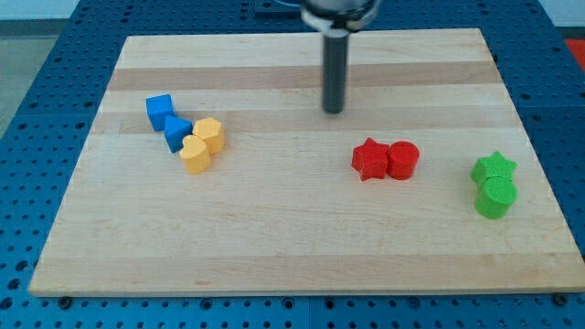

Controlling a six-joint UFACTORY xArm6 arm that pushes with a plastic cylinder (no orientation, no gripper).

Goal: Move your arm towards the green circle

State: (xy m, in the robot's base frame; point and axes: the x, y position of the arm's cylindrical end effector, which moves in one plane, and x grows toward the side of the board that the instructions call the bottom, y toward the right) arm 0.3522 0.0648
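1. My tip [334,111] rests far back on the tabletop [274,238], mid-width; there is no pincer, only a rod.
2. The green circle [496,197] sits near the right edge, touching the green star [494,168].
3. Risk: a slanted path could clip the red circle [403,160] or shove the star.

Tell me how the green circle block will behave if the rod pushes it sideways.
The squat green circle block looks wider than tall, so it should slide on the smooth wooden board, not tip. Its round side may let it veer off my tip, now in the view's upper middle. The green star block touches it and would likely shift too.
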